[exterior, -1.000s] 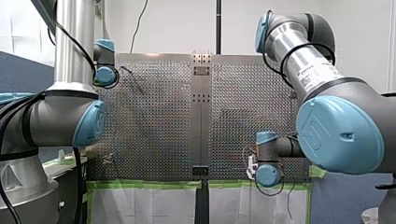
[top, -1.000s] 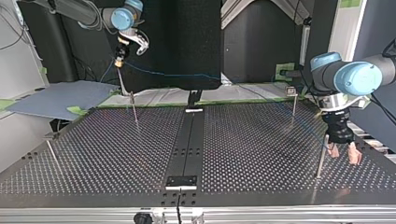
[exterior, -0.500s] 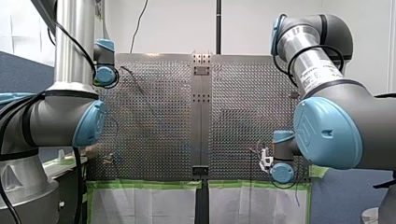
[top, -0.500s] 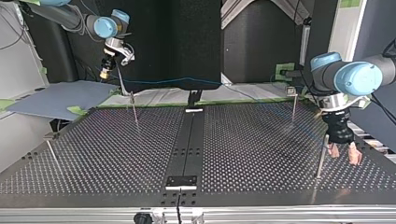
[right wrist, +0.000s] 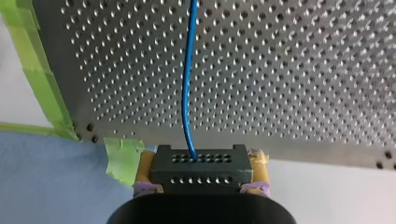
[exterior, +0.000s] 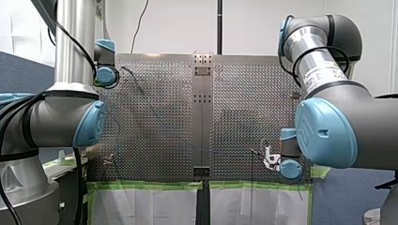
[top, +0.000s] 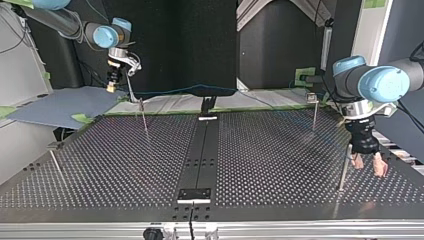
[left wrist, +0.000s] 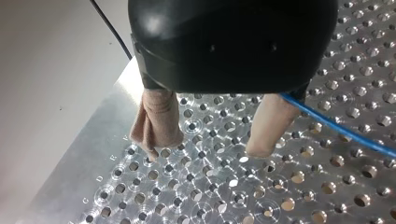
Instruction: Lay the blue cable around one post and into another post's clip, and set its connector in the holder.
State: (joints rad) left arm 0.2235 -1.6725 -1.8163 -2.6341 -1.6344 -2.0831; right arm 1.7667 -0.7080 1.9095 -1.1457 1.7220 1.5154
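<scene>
The perforated metal table [top: 280,165] has a dark strip [top: 199,160] down its middle. On the strip lie a small plate [top: 195,194] at the end away from the arms and a second plate [top: 207,118] at the other end. Four thin posts stand in the holes. A first post [top: 144,117] and a second post [top: 56,167] stand on one side of the strip. A third post [top: 314,112] and a fourth post [top: 344,170] stand on the other side. Green tape [top: 160,113] lines the table's edge at the strip's arm end.

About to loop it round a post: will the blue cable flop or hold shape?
Probably floppy: the cable is thin and curves gently out of the connector. Likely light too. The connector, a black block, seems rigid.
</scene>
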